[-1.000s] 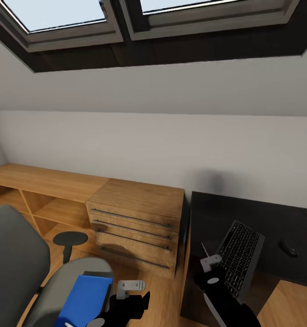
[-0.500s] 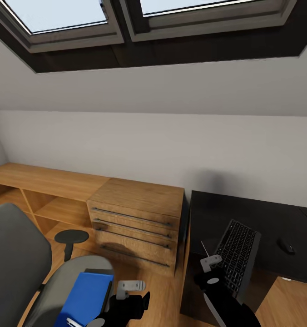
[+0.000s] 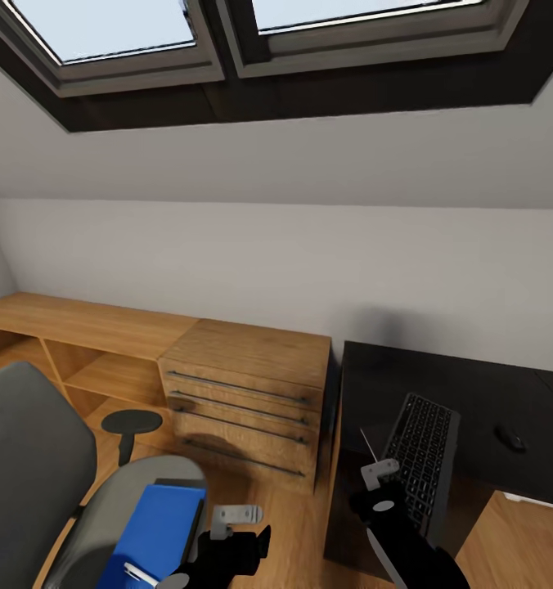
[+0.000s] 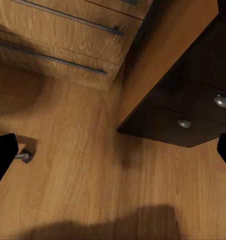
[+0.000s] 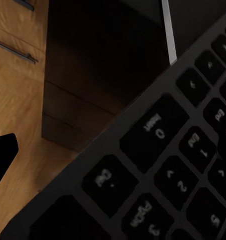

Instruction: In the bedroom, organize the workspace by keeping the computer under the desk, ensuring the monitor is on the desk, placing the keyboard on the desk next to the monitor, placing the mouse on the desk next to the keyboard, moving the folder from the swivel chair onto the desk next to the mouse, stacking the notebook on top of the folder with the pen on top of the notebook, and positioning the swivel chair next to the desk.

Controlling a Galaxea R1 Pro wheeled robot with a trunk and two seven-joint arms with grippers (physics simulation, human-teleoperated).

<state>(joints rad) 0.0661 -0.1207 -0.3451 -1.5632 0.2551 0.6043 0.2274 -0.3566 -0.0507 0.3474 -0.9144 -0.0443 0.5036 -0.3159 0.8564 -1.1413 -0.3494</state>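
Observation:
The grey swivel chair [image 3: 39, 458] stands at the lower left of the head view. The blue folder [image 3: 158, 528] lies on its seat, with the white pen [image 3: 139, 573] on its near end. A dark strip [image 3: 177, 484] at the folder's far edge may be the notebook. The black keyboard [image 3: 422, 458] lies on the black desk [image 3: 375, 384], and its near end seems to overhang the edge. The mouse [image 3: 510, 438] sits to its right. My right gripper [image 3: 381, 493] hovers close over the keyboard [image 5: 158, 150], with one finger [image 5: 3, 155] spread wide. My left gripper [image 4: 113, 160] is open above the wooden floor. The monitor and computer are out of view.
A light wooden chest [image 3: 248, 393] with bar handles stands between the chair and the desk, joined to a low wooden shelf [image 3: 80, 327] along the wall. The desk's dark drawer unit with silver knobs [image 4: 222, 100] is near my left gripper. The ceiling slopes, with skylights above.
The whole picture shifted as the camera moved: the keyboard and mouse drifted left and up, the chair slightly right. Both arms kept their place in the view. More of the pen shows.

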